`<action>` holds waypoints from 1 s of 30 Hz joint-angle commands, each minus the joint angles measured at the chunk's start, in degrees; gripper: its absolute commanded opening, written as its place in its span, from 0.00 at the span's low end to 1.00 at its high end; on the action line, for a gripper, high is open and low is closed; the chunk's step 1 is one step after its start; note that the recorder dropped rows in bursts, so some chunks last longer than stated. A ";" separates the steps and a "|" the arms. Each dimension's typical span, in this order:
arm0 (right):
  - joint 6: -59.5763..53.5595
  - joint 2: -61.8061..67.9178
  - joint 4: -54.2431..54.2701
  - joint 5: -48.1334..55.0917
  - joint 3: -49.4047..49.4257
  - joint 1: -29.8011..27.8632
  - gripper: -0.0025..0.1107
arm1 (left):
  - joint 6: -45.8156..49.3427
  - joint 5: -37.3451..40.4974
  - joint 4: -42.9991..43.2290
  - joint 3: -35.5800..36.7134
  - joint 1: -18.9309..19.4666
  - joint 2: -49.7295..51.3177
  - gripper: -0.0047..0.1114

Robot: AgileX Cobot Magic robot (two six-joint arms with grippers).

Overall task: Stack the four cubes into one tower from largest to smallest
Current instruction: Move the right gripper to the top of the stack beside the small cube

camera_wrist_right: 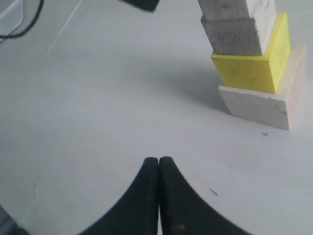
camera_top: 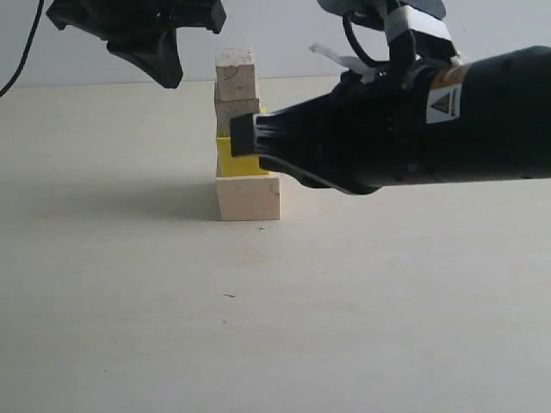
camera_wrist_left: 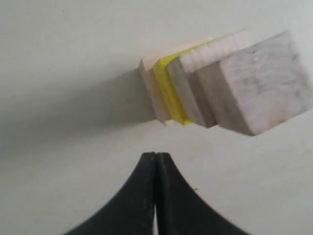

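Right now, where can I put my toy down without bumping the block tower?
The wide bare table in front of the tower is free; so is the stretch left of it in the exterior view. Crowded: beside the tower on the right, where the right gripper hangs, and just under the left gripper.

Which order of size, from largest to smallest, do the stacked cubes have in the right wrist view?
1. bottom pale wood cube
2. yellow cube
3. layered wood cube, on the yellow one
Not ranked: the top cube, because the picture's edge cuts it off.
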 commanded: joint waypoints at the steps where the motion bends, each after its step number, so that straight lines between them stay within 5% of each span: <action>1: -2.23 3.27 -0.01 -1.32 -3.66 -0.27 0.02 | 0.65 -0.99 0.33 5.07 1.98 -0.87 0.04; 12: -3.08 14.17 -0.01 0.41 -12.75 -3.99 0.02 | 3.07 -9.82 -2.78 16.31 3.67 -9.23 0.04; 17: -4.26 14.85 -0.01 0.10 -13.28 -6.67 0.02 | 5.35 -10.07 -6.10 16.31 6.59 -9.33 0.04; 30: -6.69 20.84 0.59 -0.90 -16.42 -6.67 0.02 | 9.63 -10.69 -11.23 16.31 6.59 -9.33 0.04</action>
